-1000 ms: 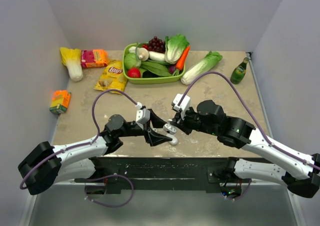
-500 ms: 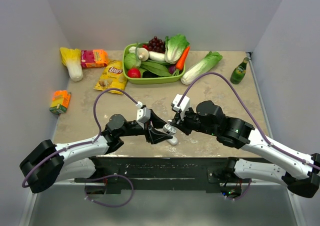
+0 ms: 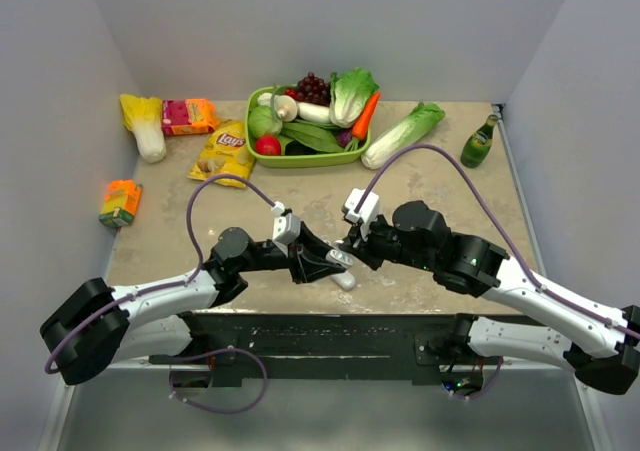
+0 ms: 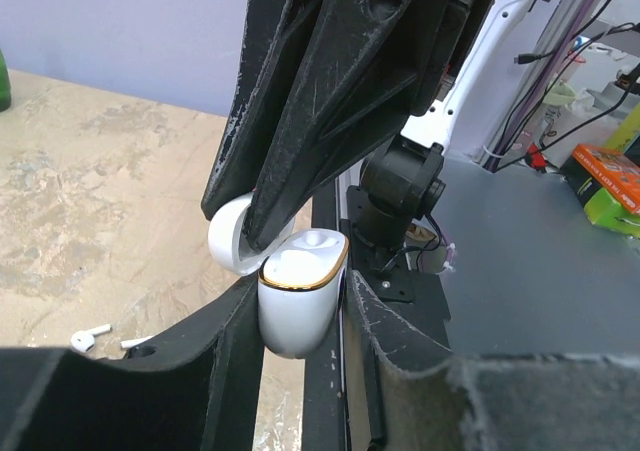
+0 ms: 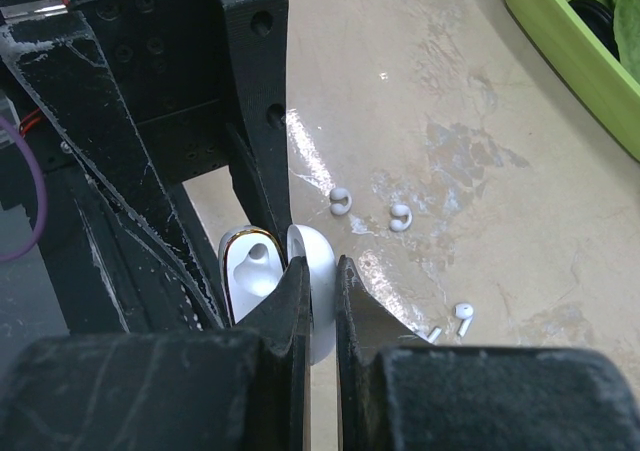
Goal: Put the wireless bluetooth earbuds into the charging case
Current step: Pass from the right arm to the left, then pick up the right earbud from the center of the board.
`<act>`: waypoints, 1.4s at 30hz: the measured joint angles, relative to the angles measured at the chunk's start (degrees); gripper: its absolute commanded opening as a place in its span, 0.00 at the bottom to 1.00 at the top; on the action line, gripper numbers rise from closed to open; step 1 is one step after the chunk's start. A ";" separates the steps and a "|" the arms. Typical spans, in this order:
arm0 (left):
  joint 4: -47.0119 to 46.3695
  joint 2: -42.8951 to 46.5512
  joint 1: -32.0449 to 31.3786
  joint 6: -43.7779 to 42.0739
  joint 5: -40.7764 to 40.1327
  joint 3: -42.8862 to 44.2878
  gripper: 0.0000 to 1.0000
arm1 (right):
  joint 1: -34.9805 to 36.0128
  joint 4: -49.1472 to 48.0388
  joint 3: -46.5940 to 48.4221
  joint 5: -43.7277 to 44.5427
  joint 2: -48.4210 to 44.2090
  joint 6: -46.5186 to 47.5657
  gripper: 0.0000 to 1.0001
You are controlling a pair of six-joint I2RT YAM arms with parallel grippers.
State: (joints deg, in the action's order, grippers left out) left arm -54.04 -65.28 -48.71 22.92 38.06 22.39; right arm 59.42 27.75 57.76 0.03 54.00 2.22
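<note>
Across the beige tabletop (image 3: 420, 186) lies a Lay's bag (image 3: 224, 152). The left hand (image 4: 300, 316) clamps the charging case (image 4: 298, 281), and the right hand (image 5: 318, 276) pinches its lid (image 5: 312, 246).

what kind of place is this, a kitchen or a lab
Most likely a robot lab test cell, not a kitchen: plain grey walls box in a tabletop, two robot arms are bolted at its near edge, and the food in the green tray looks like props.
</note>
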 measured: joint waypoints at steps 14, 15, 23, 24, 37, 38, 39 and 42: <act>-3.41 -0.42 0.22 0.11 -0.11 -1.31 0.00 | 0.00 -1.77 -0.92 -0.17 -0.46 -3.17 0.38; -3.72 -0.39 0.22 0.11 -0.22 -1.53 0.00 | 0.00 -2.19 -0.90 -0.17 -0.48 -3.98 0.44; -3.93 2.21 0.22 -0.24 -2.82 -4.39 0.00 | 0.02 -6.73 -0.90 2.49 -2.69 -10.19 0.66; -3.87 2.91 0.22 -0.48 -3.19 -4.87 0.00 | 0.00 -7.10 -0.94 3.72 -3.32 -11.17 0.65; -1.73 22.23 -0.83 -1.68 -16.48 -19.43 0.00 | -12.17 -13.29 -23.61 18.27 0.57 -28.87 0.43; -1.42 22.45 -0.87 -1.68 -17.07 -19.43 0.00 | -13.49 -13.38 -24.94 17.49 2.38 -29.40 0.42; -1.22 22.58 -0.94 -1.68 -17.66 -19.43 0.00 | -14.86 -13.46 -25.70 16.65 4.61 -29.86 0.41; -0.79 22.82 -0.98 -1.68 -18.82 -19.43 0.00 | -16.39 -15.12 -25.31 15.13 9.57 -29.77 0.36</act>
State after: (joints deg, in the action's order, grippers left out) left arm -54.83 -42.46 -49.69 21.23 19.25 2.96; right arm 43.03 12.62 32.45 15.16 63.57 -27.55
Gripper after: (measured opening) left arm 0.345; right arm 0.416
